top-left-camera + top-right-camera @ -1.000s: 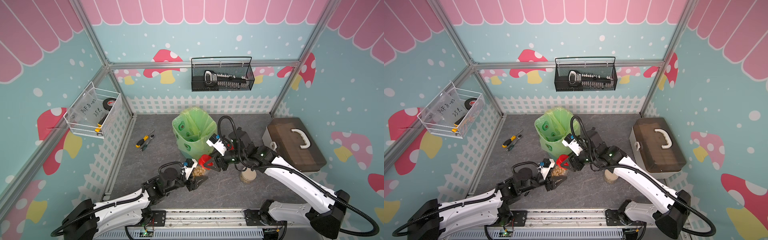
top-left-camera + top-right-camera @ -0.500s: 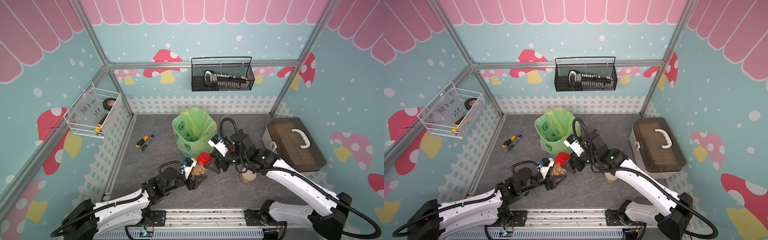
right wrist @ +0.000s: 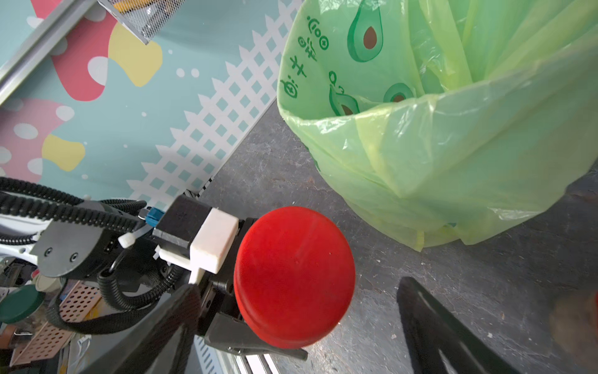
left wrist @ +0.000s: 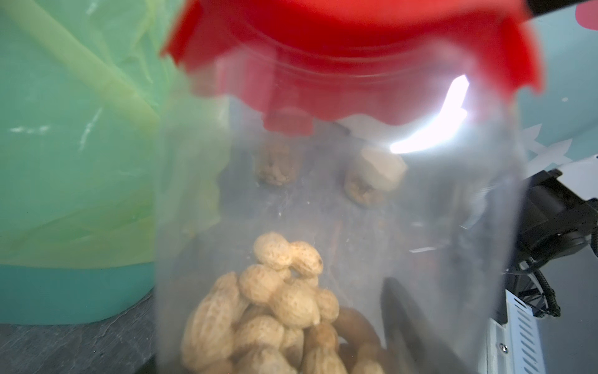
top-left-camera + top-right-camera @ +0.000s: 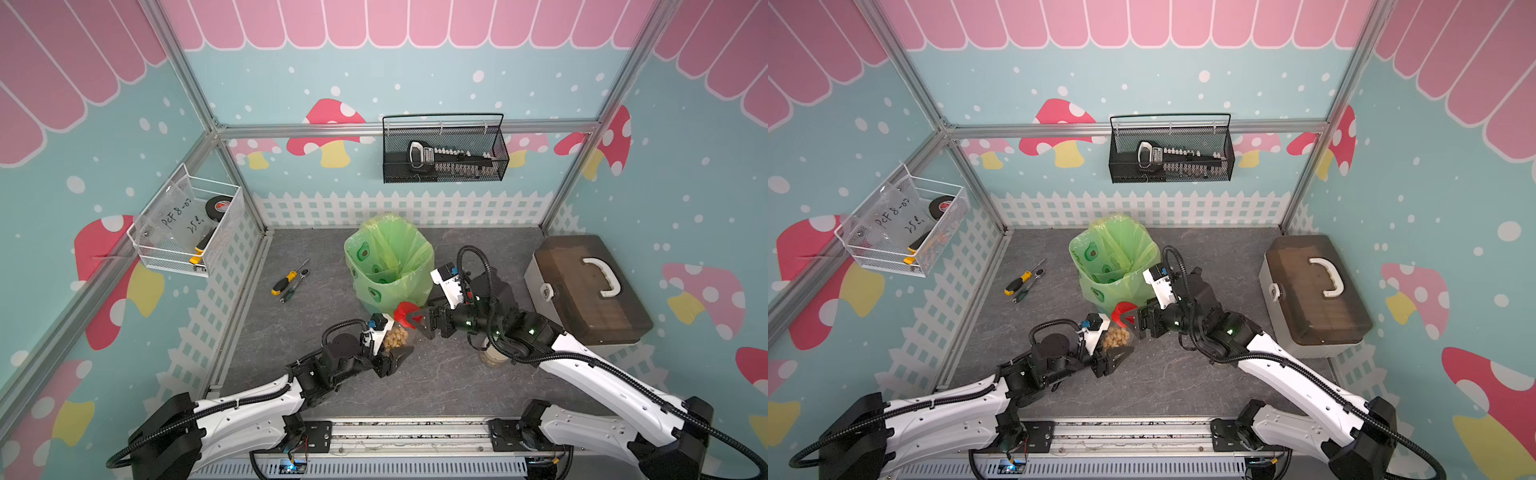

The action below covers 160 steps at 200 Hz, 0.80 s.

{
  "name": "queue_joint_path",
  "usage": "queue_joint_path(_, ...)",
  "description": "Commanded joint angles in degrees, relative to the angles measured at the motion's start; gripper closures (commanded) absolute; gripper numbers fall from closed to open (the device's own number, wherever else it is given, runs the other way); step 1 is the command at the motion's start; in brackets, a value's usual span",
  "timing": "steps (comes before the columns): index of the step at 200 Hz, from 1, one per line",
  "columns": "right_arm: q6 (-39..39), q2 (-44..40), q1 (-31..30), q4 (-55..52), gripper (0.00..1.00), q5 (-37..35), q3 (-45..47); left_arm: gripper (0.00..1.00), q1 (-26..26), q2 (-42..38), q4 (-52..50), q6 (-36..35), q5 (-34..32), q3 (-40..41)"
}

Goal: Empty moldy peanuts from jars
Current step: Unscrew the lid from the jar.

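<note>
The left pincer [image 5: 395,341] is clamped on a clear jar [image 4: 323,210], one finger [image 4: 404,323] showing dark through the far wall in the left wrist view. The jar is at the front middle of the grey bench [image 5: 436,382], just in front of the bin lined with a green avocado-print bag [image 5: 399,291]. Whether its base rests on the bench cannot be told. In-shell peanuts [image 4: 275,307] lie heaped at the end of the jar nearest the pincer and fill less than half of it. The red scalloped lid [image 3: 294,275] is on the jar's mouth.

The right pincer [image 3: 297,286] reaches in from the right at lid height. Its jaws stand wide open, one finger [image 3: 171,323] on each side of the lid with bench showing in the gaps, so it grips nothing. In both top views the right pincer [image 5: 1133,320] sits right at the lid, between the bin and the left pincer [image 5: 1116,343].

A squat jar with a beige lid [image 5: 492,359] stands on the bench further right, partly hidden under the right arm. It is well apart from the held jar and also holds pale kernels. Through the held jar's wall the left wrist view shows a second small jar shape beside it, too blurred to describe.

A screwdriver and a ratchet wrench lie left of the bin, and a brown lidded toolbox [image 5: 590,291] sits at the right edge.
</note>
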<state>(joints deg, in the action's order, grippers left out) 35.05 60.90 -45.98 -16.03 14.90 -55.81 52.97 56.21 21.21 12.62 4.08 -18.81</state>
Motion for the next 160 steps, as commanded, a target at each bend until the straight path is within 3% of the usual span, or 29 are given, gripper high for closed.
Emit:
queue_joint_path(1, 4.5, -0.4, -0.8, 5.1, 0.11, -3.2, 1.6, 0.59, -0.2, -0.7, 1.2, -0.8, -0.9, -2.1)
queue_joint_path(87, 6.5, 3.0, -4.6, 11.1, 0.16, -8.1, 2.6, 0.59, -0.2, -1.9, 0.7, -0.1, -0.7, -2.2)
queue_joint_path(126, 7.3, 3.4, -5.2, 14.0, 0.22, -10.4, 4.7, 0.6, -0.2, -2.6, 0.1, 0.2, -0.5, -2.5)
queue_joint_path(160, 7.4, 4.2, -5.8, 16.3, 0.33, -11.0, 5.4, 0.59, -0.2, -2.0, 0.2, 0.5, 0.0, -2.5)
